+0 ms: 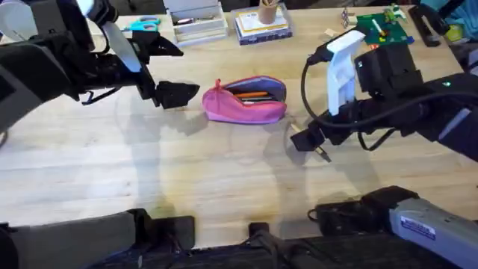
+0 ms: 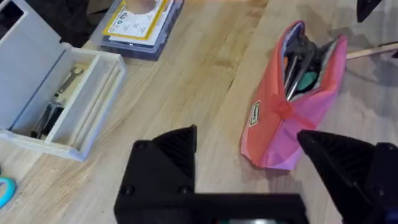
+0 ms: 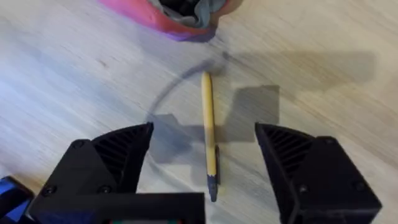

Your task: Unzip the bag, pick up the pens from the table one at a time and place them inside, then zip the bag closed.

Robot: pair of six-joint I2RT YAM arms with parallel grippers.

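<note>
The pink bag (image 1: 245,99) lies unzipped on the table (image 1: 224,179) near the middle, with several pens showing in its gaping mouth (image 2: 298,68). My left gripper (image 1: 175,93) hovers just left of the bag's end, open and empty; in the left wrist view its gripper (image 2: 249,174) straddles the near end of the bag (image 2: 283,118). My right gripper (image 1: 308,140) is low over the table to the right of the bag, open. A tan pen (image 3: 209,137) with a dark tip lies flat on the wood between its fingers (image 3: 124,149), untouched, pointing toward the bag (image 3: 180,15).
At the back edge are blue-handled scissors (image 1: 142,25), a white open box with tools (image 2: 56,106), a plastic case (image 2: 140,22), a cup and a green board (image 1: 385,28). The front half of the table is bare wood.
</note>
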